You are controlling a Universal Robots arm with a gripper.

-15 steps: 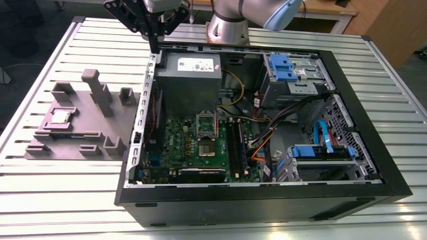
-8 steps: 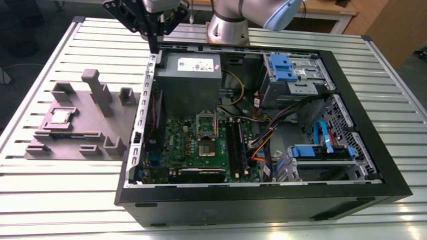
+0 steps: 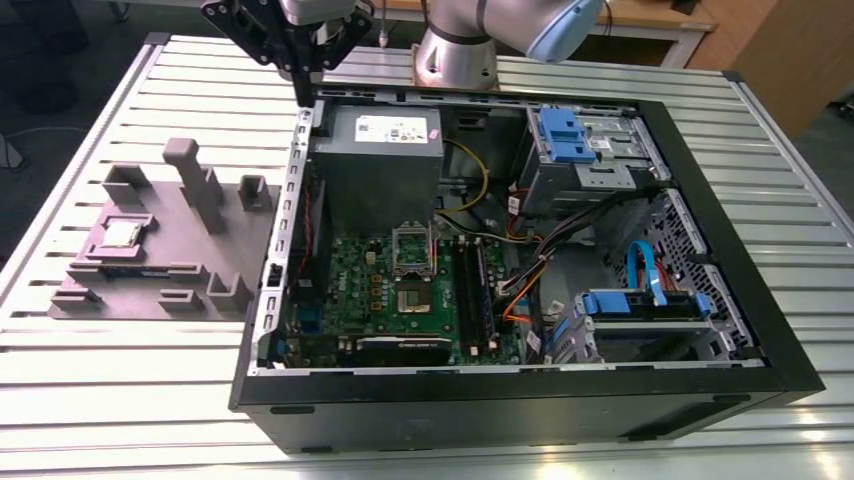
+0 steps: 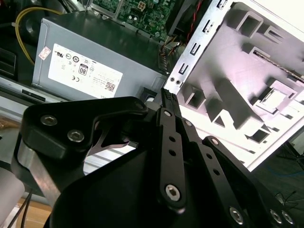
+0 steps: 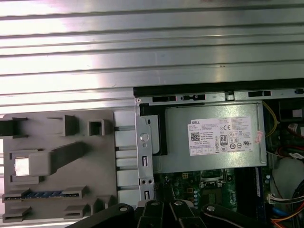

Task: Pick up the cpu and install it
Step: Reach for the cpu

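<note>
The cpu (image 3: 123, 233) is a small silvery square lying in a pocket of the grey fixture block (image 3: 174, 250) at the exterior view's left, beside the open computer case (image 3: 534, 390). It shows as a bright square (image 5: 22, 166) in the first wrist view. My gripper (image 3: 306, 97) hangs above the case's back left corner, by the power supply (image 3: 378, 150), well away from the cpu. Its fingers (image 4: 169, 97) meet in one narrow tip and hold nothing. On the green motherboard (image 3: 360, 270) the socket (image 3: 411, 298) lies uncovered, with its silver frame (image 3: 411, 245) swung up.
The case stands on a slatted metal table (image 3: 134, 400). Inside are blue drive brackets (image 3: 567, 135), a blue and orange cable bundle (image 3: 641, 270) and a yellow wire (image 3: 474, 170). A tall post rises from the fixture block. The arm's base (image 3: 461, 50) stands behind the case.
</note>
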